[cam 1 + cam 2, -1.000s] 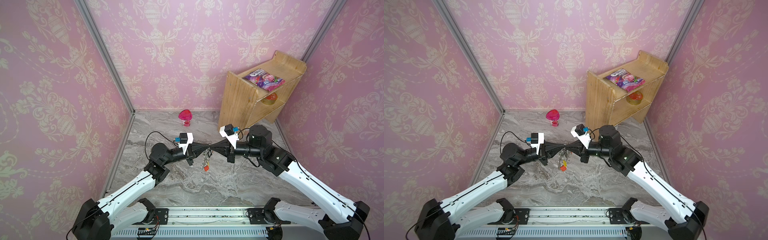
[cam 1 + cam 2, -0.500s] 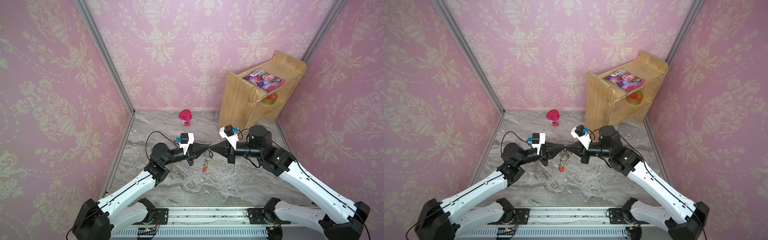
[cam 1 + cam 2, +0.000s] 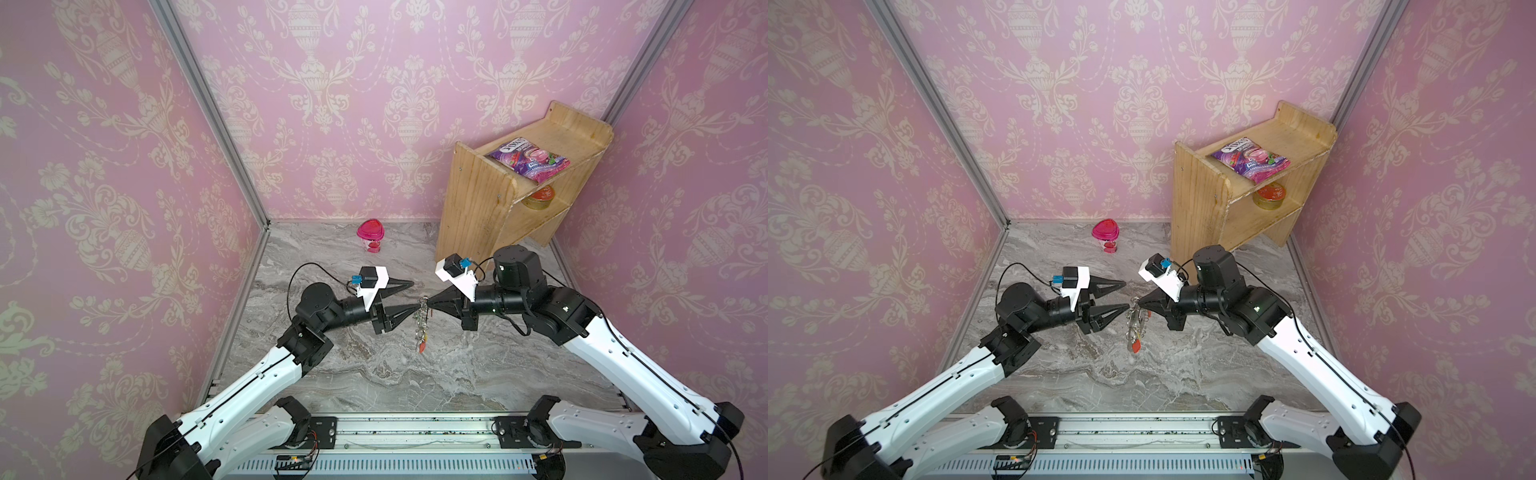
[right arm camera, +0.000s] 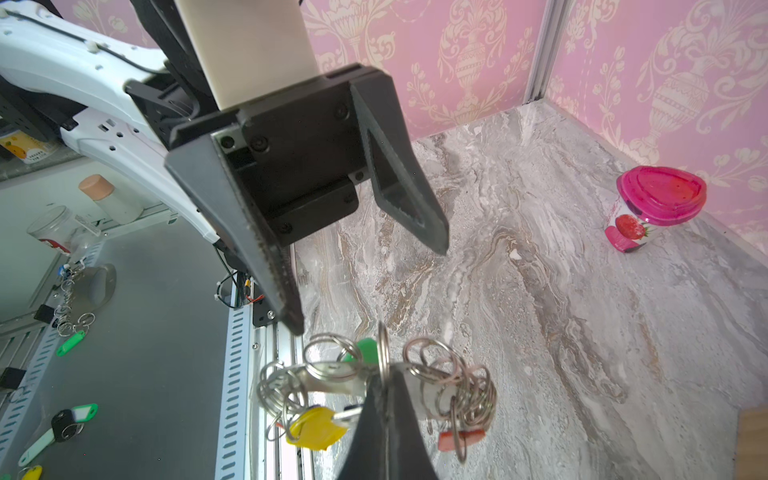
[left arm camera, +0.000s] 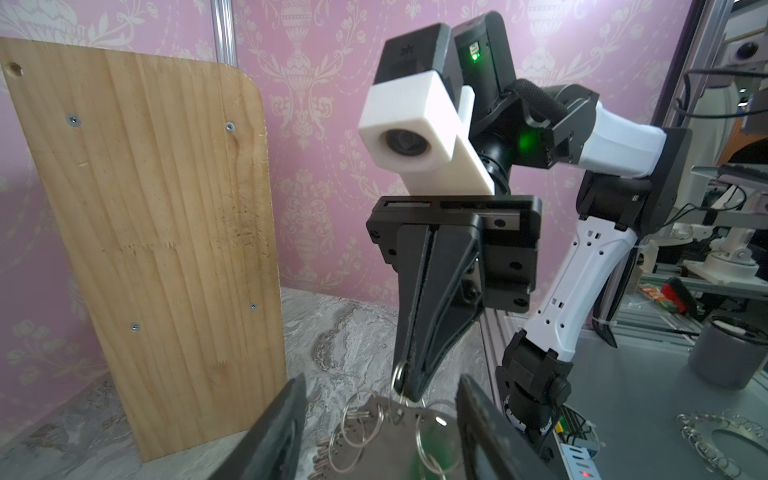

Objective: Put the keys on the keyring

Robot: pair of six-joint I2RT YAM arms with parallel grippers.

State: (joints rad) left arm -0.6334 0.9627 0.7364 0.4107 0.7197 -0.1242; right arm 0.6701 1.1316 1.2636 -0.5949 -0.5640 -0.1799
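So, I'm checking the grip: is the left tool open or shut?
Open: the left tool has its fingers apart, holding nothing; the keyring hangs from the shut right tool.

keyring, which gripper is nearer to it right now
Right. The right gripper is shut on the top of the keyring, which hangs from it. The left gripper is open just beside it, not gripping.

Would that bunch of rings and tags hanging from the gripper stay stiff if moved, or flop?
Probably floppy: the keyring hangs from one ring pinched in the right gripper, so it likely swings. Its many loose metal rings suggest some weight.
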